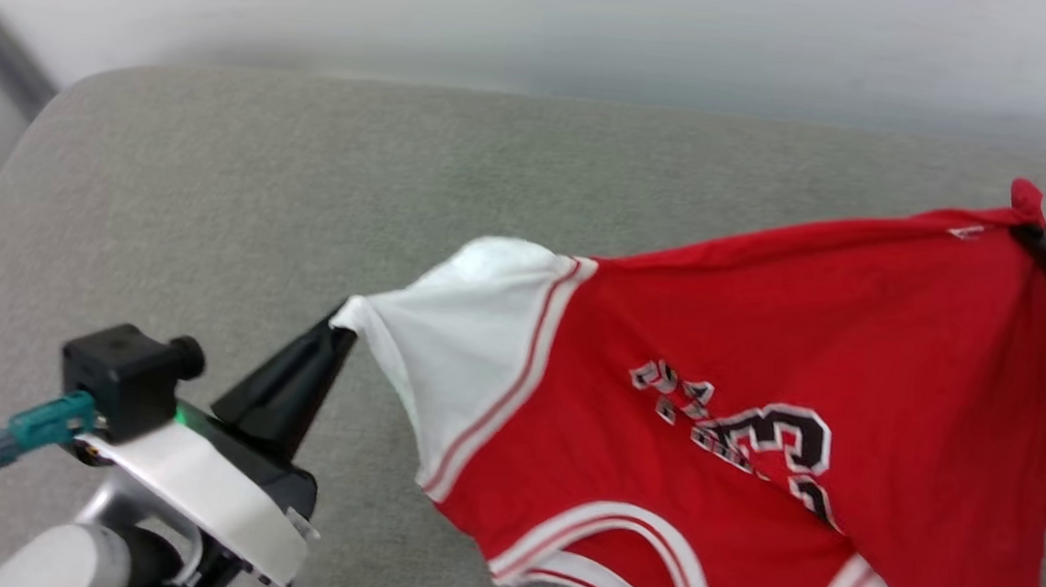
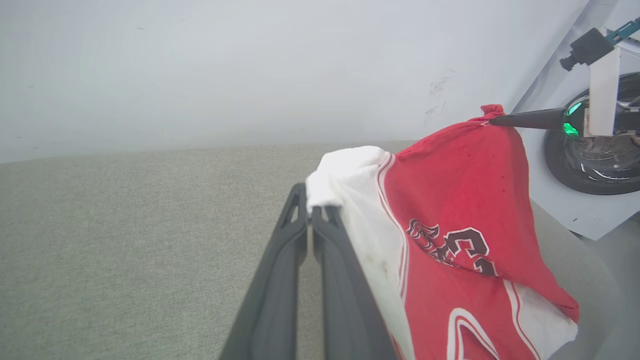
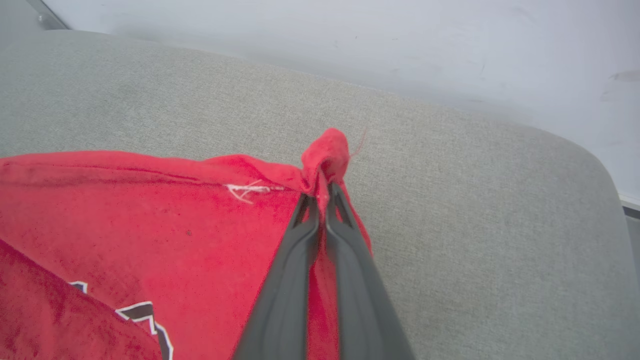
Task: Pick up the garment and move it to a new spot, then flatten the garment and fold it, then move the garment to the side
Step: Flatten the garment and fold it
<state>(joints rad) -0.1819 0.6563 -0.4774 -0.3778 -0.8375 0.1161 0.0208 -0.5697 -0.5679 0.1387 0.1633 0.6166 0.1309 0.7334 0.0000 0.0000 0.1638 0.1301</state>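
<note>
Head view: shirt (image 1: 757, 365) stretched left-to-right over bench (image 1: 218, 171), left gripper (image 1: 341, 325) clamped on white sleeve (image 1: 475, 327), right gripper (image 1: 1035, 234) clamped on red hem corner (image 1: 1027, 200).

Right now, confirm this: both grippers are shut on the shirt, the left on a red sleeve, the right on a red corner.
Not quite: the left gripper holds the garment by a white sleeve, not red, as the left wrist view shows. The rest stands.

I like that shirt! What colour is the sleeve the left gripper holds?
The sleeve is white, edged with red stripes. The head view shows it best.
</note>
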